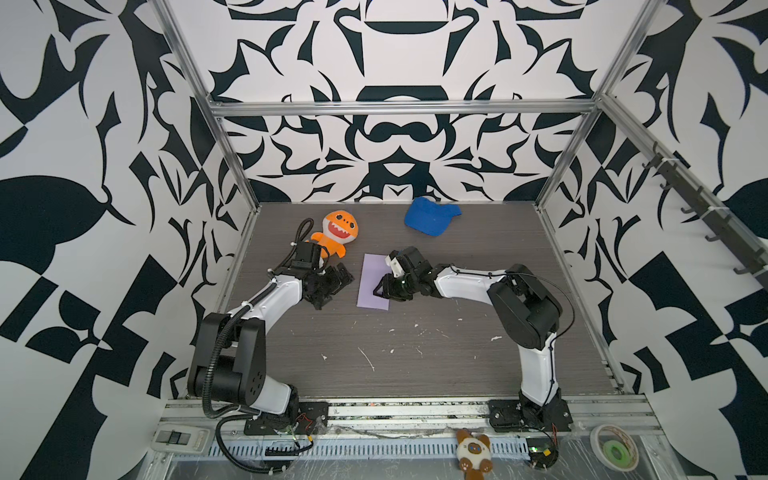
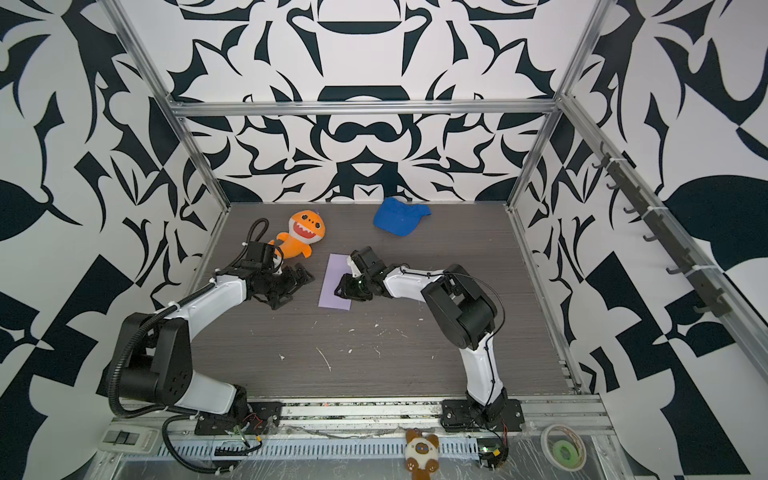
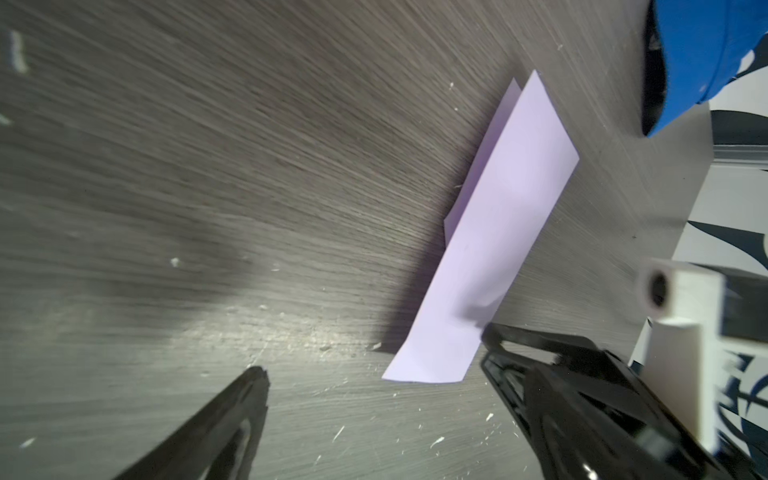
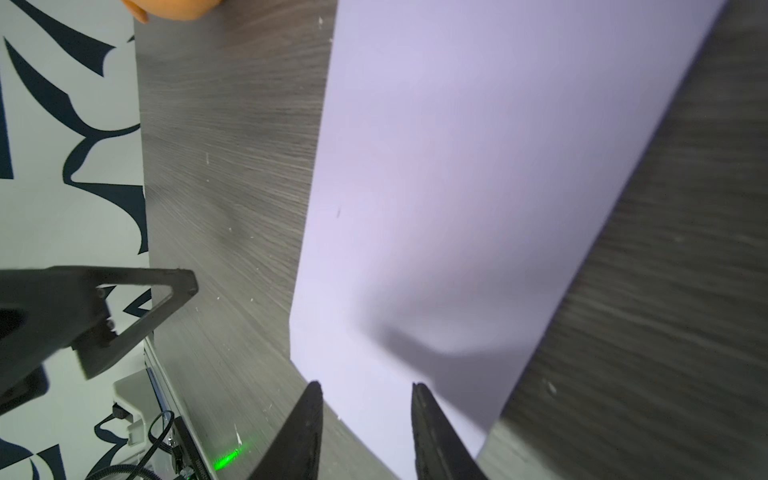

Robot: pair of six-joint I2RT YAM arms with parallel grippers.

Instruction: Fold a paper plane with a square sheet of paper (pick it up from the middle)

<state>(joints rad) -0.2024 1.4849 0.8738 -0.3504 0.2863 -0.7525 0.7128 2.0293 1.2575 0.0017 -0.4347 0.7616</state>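
Lying folded: paper (image 1: 370, 274) | left gripper (image 1: 334, 289) spread beside it | right gripper (image 1: 380, 289) half-open over it

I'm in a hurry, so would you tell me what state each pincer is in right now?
Left pincer: wide open, empty, beside the paper.
Right pincer: partly open over the paper, gripping nothing.

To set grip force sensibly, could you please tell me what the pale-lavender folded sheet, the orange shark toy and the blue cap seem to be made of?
The pale-lavender folded sheet looks like thin matte paper: crisp edges, two flat layers showing. The orange shark toy is probably plush fabric: soft, rounded, matte. The blue cap is likely cloth: slumped and matte.
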